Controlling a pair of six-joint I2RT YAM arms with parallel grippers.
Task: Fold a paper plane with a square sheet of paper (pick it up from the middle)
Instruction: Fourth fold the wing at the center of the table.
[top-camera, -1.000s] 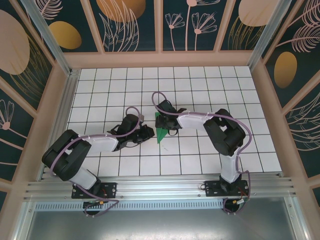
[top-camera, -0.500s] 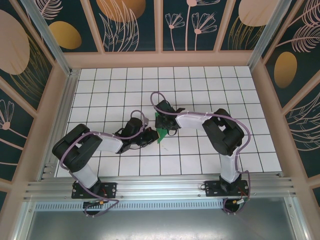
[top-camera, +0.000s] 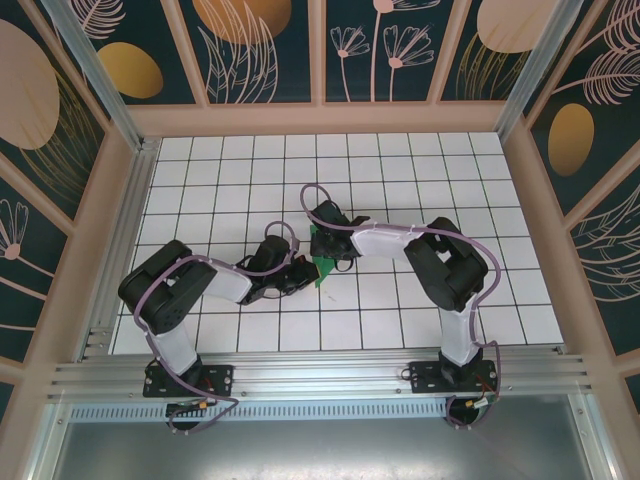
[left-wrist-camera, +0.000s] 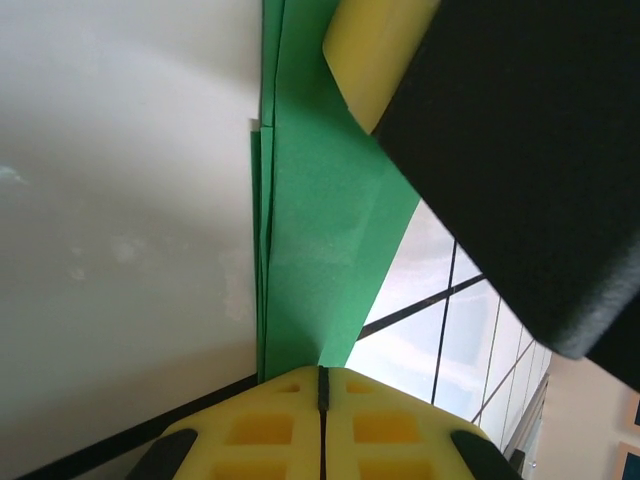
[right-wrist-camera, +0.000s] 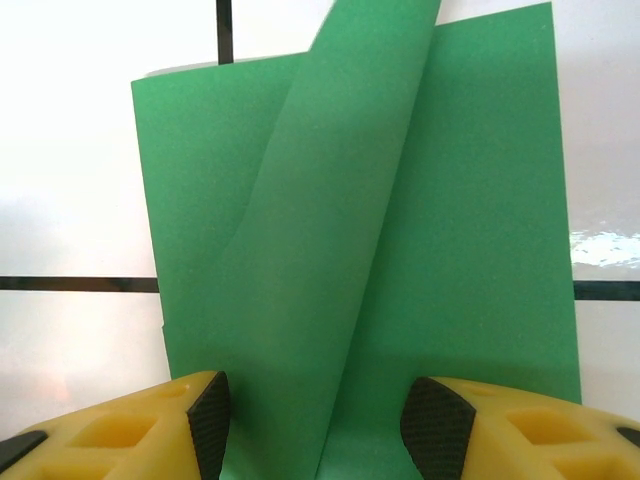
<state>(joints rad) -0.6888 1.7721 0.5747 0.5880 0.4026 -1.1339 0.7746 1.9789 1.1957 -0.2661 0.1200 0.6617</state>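
Note:
The green sheet of paper (top-camera: 322, 268), folded into several layers, lies on the white grid table between the two arms. My left gripper (top-camera: 297, 279) comes in from the left. In the left wrist view its yellow fingertips (left-wrist-camera: 322, 372) are pressed together on the near corner of the paper (left-wrist-camera: 320, 230), which creases at the seam. My right gripper (top-camera: 325, 248) stands over the paper's far end. In the right wrist view its fingers (right-wrist-camera: 315, 425) are spread apart and straddle the paper (right-wrist-camera: 470, 220), where one flap (right-wrist-camera: 320, 260) curls up between them.
The white gridded table (top-camera: 420, 170) is fenced by a wooden frame with dark floral panels (top-camera: 265, 50). A metal rail (top-camera: 320, 380) runs along the near edge by the arm bases. The right gripper's yellow finger (left-wrist-camera: 375, 55) sits close above the paper in the left wrist view.
My left arm has swung its gripper rightward to the paper's left edge and closed its fingers there. The right arm and the paper have stayed in place.

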